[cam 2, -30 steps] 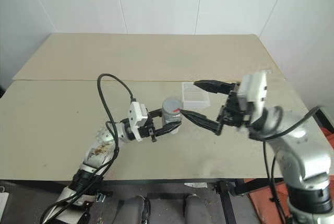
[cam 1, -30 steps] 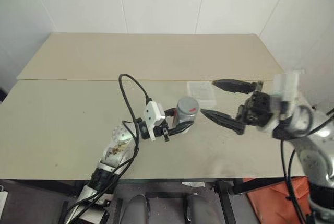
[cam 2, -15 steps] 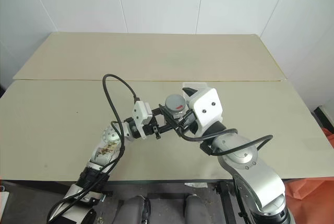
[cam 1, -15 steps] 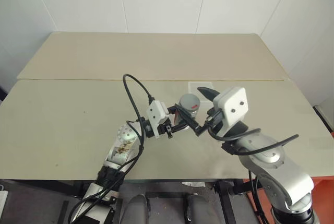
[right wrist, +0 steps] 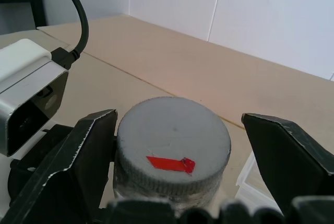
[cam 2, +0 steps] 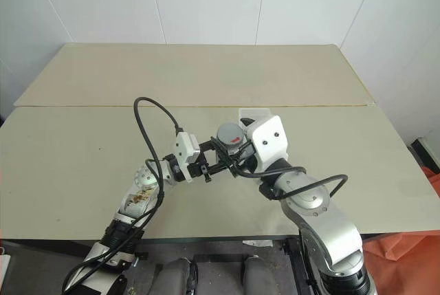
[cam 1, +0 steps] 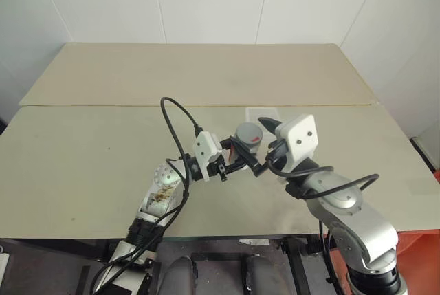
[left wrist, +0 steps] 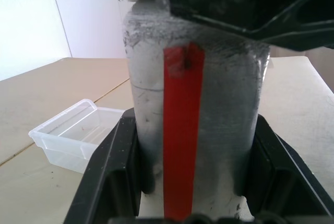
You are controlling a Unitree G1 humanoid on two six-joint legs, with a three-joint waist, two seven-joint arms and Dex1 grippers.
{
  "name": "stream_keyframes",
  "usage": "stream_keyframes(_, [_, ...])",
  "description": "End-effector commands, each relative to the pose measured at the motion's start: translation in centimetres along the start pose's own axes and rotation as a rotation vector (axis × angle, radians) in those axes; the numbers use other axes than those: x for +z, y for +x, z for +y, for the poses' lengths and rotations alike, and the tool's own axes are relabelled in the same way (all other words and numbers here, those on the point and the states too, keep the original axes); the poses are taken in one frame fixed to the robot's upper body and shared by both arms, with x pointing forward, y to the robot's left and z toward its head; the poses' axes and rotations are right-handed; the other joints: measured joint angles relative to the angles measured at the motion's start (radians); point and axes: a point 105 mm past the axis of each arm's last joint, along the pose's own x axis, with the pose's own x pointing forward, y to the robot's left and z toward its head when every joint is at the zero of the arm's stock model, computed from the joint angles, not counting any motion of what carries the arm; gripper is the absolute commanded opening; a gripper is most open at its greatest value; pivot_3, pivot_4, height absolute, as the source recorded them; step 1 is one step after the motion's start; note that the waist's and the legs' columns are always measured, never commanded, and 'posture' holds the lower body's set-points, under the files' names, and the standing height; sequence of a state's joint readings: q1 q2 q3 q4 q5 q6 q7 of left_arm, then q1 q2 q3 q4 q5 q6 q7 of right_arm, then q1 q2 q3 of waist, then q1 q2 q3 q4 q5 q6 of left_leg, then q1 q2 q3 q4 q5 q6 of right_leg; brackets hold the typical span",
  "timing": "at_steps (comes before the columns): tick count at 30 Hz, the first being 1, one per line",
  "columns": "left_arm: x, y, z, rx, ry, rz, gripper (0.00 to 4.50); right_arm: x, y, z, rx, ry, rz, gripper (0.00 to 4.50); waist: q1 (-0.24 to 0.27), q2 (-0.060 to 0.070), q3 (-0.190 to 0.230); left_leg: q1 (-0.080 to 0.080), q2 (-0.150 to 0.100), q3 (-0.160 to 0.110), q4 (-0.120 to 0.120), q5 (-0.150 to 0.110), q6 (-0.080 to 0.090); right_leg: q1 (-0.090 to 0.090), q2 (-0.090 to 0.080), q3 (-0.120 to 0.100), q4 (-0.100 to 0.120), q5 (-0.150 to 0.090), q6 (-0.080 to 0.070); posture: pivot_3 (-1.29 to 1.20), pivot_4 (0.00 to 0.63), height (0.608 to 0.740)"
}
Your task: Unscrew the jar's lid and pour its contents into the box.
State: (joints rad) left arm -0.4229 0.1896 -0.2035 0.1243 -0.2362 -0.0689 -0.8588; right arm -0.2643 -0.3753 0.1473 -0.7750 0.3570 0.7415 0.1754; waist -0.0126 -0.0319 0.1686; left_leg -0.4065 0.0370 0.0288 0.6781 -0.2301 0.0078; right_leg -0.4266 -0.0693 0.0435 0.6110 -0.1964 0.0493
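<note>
Right fingers [right wrist: 88, 156] now flank upright jar's [left wrist: 193, 125] lid [right wrist: 173, 148].

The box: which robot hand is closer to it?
The right. The right gripper straddles the lid of the jar, with the box just beyond it on the table. The left gripper clamps the jar from the side away from the box.

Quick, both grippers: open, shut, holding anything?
Left gripper: shut on the jar.
Right gripper: open, fingers either side of the lid, not gripping.
</note>
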Motion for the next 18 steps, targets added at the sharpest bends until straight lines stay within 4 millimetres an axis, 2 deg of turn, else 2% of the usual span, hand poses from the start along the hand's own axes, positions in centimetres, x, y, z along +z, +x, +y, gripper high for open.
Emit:
stream_keyframes(1, [1.4, 0.2, -0.1, -0.009, 0.037, -0.05, 2.12, 1.2, -0.2, 0.0, 0.0, -0.021, -0.049, 3.59, 0.0, 0.0, 0.0, 0.0, 0.0, 0.0, 0.0, 0.0, 0.0, 0.0, 0.0, 0.0, 0.0, 0.0, 0.0, 0.0, 0.15, 0.74])
stream_keyframes(3, [1.4, 0.2, -0.1, -0.009, 0.036, -0.049, 2.12, 1.2, -0.2, 0.0, 0.0, -0.014, -0.052, 2.91, 0.0, 0.0, 0.0, 0.0, 0.0, 0.0, 0.0, 0.0, 0.0, 0.0, 0.0, 0.0, 0.0, 0.0, 0.0, 0.0, 0.15, 0.74])
stream_keyframes(4, [1.3, 0.2, -0.1, -0.01, 0.034, -0.048, 2.12, 1.1, -0.3, 0.0, -0.001, -0.01, -0.052, 2.81, 0.0, 0.0, 0.0, 0.0, 0.0, 0.0, 0.0, 0.0, 0.0, 0.0, 0.0, 0.0, 0.0, 0.0, 0.0, 0.0, 0.15, 0.74])
stream_keyframes(10, [1.4, 0.2, -0.4, -0.03, 0.022, -0.054, 2.12, 1.2, -0.5, 0.2, 0.063, 0.01, -0.059, 2.81, 0.0, 0.0, 0.0, 0.0, 0.0, 0.0, 0.0, 0.0, 0.0, 0.0, 0.0, 0.0, 0.0, 0.0, 0.0, 0.0, 0.15, 0.74])
stream_keyframes(13, [1.6, 0.2, -0.9, -0.057, 0.007, -0.065, 2.12, 1.5, -1.0, 0.5, 0.216, -0.003, -0.083, 2.81, 0.0, 0.0, 0.0, 0.0, 0.0, 0.0, 0.0, 0.0, 0.0, 0.0, 0.0, 0.0, 0.0, 0.0, 0.0, 0.0, 0.15, 0.74])
stream_keyframes(18, [1.9, 0.4, -1.7, -0.105, -0.004, -0.074, 2.12, 1.8, -1.0, -0.4, 0.479, 0.001, -0.08, 2.81, -0.003, 0.0, 0.0, 0.001, 0.0, 0.0, 0.0, 0.0, 0.0, 0.001, 0.0, 0.0, -0.001, 0.0, 0.0, 0.0, 0.15, 0.74])
